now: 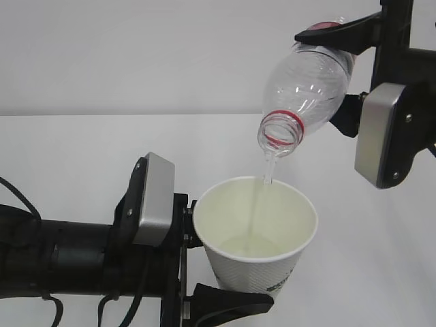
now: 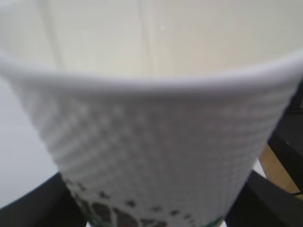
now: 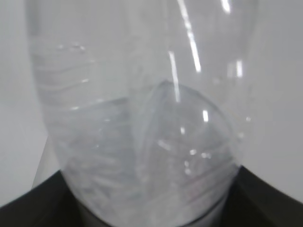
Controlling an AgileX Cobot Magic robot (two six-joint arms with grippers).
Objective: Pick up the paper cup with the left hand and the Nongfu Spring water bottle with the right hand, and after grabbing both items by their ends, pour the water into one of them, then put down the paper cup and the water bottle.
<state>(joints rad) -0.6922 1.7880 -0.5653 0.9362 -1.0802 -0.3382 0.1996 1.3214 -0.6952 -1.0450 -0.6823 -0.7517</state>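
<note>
left jaws clamped on paper cup, right jaws gripping tilted water bottle, water streaming down

A white table fills the lower part of the exterior view, its surface matte and evenly lit. Directly behind the table's far edge rises a plain pale grey wall, unmarked and without windows. In the left wrist view, a small patch of light brown floor shows below the table's edge at the right.
</note>
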